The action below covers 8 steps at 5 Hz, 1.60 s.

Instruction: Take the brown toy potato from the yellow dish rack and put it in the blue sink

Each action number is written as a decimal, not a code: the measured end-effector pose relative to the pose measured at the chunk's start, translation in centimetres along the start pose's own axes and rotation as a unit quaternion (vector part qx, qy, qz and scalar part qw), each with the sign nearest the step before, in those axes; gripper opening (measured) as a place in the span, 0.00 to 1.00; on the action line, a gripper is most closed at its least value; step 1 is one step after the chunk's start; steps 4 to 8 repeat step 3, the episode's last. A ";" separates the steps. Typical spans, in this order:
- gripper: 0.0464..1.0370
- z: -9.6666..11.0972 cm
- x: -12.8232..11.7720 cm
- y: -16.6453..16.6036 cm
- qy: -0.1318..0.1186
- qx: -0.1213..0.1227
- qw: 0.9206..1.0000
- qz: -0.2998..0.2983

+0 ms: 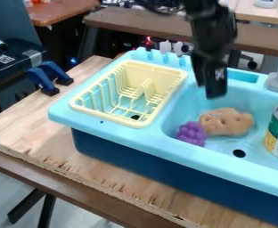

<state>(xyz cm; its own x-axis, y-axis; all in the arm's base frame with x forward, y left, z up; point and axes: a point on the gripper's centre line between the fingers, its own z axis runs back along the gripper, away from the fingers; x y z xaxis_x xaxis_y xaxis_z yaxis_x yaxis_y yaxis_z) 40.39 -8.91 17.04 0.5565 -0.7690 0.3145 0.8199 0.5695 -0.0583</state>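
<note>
Black pincer, opening too blurred to tell, hangs empty over blue toy sink holding purple grapes, tan potato.

Board: plywood, its front edge rough and splintered
Near table: brown top under the board
Legs: black metal, angled apart, lower left
Floor: pale grey, lower left
Clamp: blue with black feet, by the board's left edge
Left side: black unit with a square coded label
Panel: blue-grey, upright, upper left
Back left: reddish-brown table
Back middle: long brown table, dark space and blurred clutter beneath
Back right: pale wood table with a white object
Caster: black, below the back tables
Lights: small red glow at back; small blue glow farther left
</note>
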 end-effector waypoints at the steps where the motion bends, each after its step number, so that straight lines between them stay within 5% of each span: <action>1: 0.96 4.0 -1.4 -0.4 0.009 0.101 0.991 0.085; 2: 0.96 6.5 -4.2 -1.0 0.046 0.148 0.969 0.192; 3: 0.96 6.9 -8.7 -0.1 0.059 0.116 0.937 0.324; 8: 0.96 6.9 -8.7 -0.1 0.059 0.116 0.937 0.324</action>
